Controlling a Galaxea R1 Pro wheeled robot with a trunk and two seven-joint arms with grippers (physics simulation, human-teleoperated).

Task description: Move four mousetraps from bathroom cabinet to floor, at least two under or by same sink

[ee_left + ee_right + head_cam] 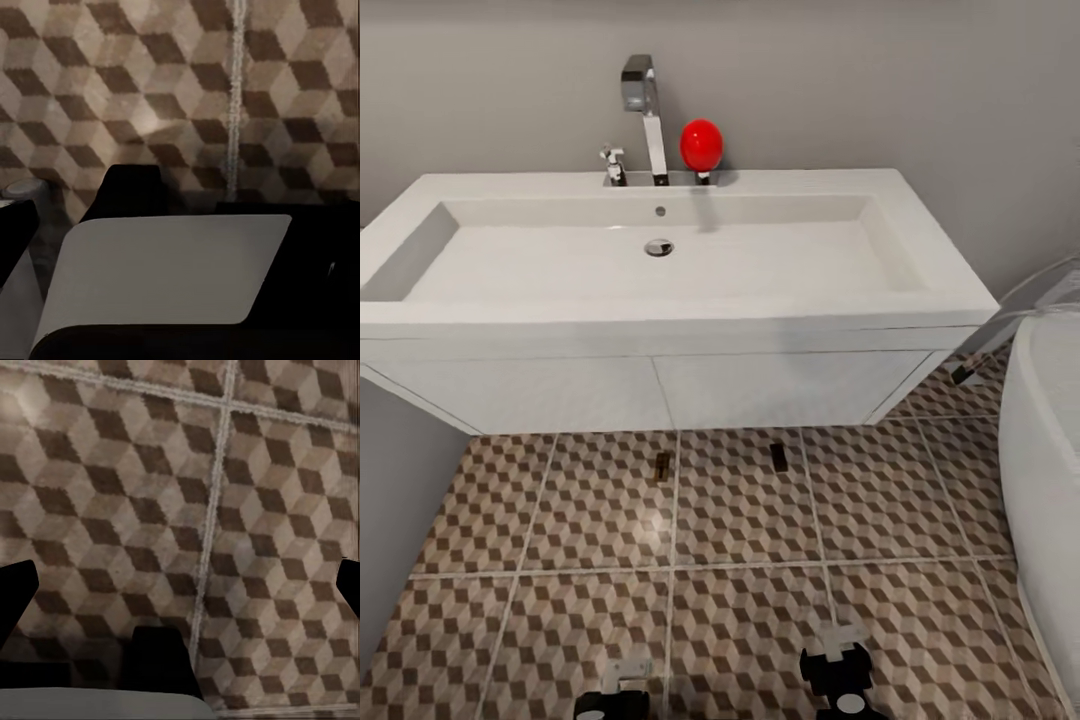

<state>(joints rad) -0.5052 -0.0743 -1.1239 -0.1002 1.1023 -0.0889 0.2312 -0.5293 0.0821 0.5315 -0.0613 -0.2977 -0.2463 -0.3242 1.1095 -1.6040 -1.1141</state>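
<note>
1. Two small flat dark-brown wooden mousetraps lie on the bathroom floor [740, 600] of large square tiles printed with brown, beige and white cubes: the left mousetrap [661, 465] just beside a pale grout line, the right mousetrap [779, 457] a little apart from it, both just in front of the lower front edge of the white wall-hung vanity.
2. Above them sits the wide white rectangular sink [660, 250], with its tall chrome angular tap [646, 115] and red ball-shaped knob [701, 144].
3. Both arms are held low over the tiles. The left end effector [618, 690] appears empty, though I cannot tell how its fingers stand; the right end effector [180, 585] is spread wide, with nothing but tile between its dark fingertips [16, 589].
4. Judged from this, the near-the-sink condition looks met, and two traps are probably left to fetch.
5. The next move likely calls for turning the base away toward the cabinet, keeping clear of the white curved bathtub rim [1040, 450] on the right.
</note>
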